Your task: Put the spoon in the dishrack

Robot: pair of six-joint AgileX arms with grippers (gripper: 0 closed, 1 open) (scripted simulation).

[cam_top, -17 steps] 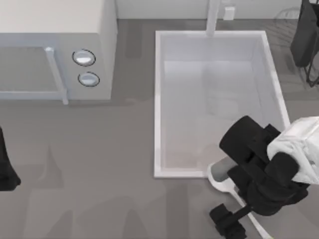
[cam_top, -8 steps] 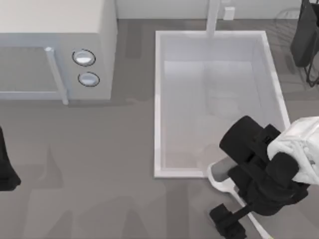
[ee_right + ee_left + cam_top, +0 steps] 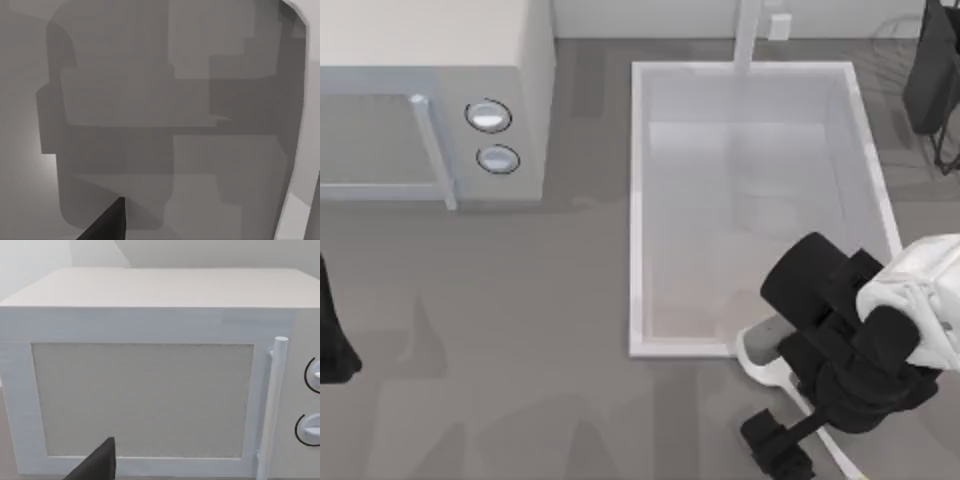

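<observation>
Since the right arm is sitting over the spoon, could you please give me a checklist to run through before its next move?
1. Spoon located: ok, its bowl lies on the counter just in front of the sink basin.
2. Right gripper over the spoon: ok, it covers the handle.
3. Grip on the spoon: cannot tell, the fingers are hidden from above.
4. Dishrack located: ok, at the table's far right corner.
5. Path to the dishrack: ok, nothing stands between.
6. Left gripper out of the way: ok, parked at the left edge, facing the microwave.
</observation>
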